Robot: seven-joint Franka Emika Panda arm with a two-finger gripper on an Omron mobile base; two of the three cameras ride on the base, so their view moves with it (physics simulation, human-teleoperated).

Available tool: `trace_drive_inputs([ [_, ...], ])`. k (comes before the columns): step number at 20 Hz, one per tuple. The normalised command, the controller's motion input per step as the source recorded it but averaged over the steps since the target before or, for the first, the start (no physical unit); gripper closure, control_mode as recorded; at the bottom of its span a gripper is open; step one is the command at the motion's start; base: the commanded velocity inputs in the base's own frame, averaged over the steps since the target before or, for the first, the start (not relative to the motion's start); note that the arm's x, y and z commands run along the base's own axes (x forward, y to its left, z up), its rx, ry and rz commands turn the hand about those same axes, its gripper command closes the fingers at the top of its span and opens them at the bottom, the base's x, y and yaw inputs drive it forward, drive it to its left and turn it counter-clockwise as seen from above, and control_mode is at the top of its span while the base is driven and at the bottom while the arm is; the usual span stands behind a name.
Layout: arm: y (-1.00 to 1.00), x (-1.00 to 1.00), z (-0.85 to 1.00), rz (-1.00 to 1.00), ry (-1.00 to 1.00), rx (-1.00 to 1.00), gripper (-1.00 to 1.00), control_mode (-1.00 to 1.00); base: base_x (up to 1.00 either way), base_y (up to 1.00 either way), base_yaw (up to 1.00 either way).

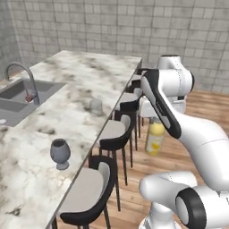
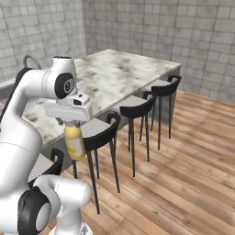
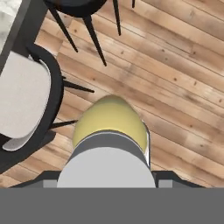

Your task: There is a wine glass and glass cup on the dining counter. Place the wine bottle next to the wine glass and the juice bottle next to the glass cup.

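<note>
The juice bottle is held upright by its cap in the gripper, whose fingers are pinched on it, out past the stool side of the dining counter, above a wooden plank floor. On the counter's white, grey-veined marble, the wine glass is seen near the stool edge, the glass cup farther along, and a steel sink with a faucet at the far side. Grey brick walls are seen behind the counter.
</note>
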Motion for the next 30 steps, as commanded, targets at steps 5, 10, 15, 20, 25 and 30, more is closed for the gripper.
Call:
trace_drive_inputs([
  [5, 0.0, 0.0, 0.0, 0.0, 0.0, 0.0, 1.0, 1.0, 0.45, -0.31, 0.43],
  [10, 0.0, 0.0, 0.0, 0.0, 0.0, 0.0, 1.0, 1.0, 0.45, -0.35, 0.36],
  [15, 0.0, 0.0, 0.0, 0.0, 0.0, 0.0, 1.0, 1.0, 0.4, -0.38, 0.33],
  [20, 0.0, 0.0, 0.0, 0.0, 0.0, 0.0, 1.0, 1.0, 0.39, -0.39, 0.32],
  [25, 0.0, 0.0, 0.0, 0.0, 0.0, 0.0, 1.0, 1.0, 0.39, -0.37, 0.32],
  [30, 0.0, 0.0, 0.0, 0.0, 0.0, 0.0, 1.0, 1.0, 0.22, -0.16, 0.14],
])
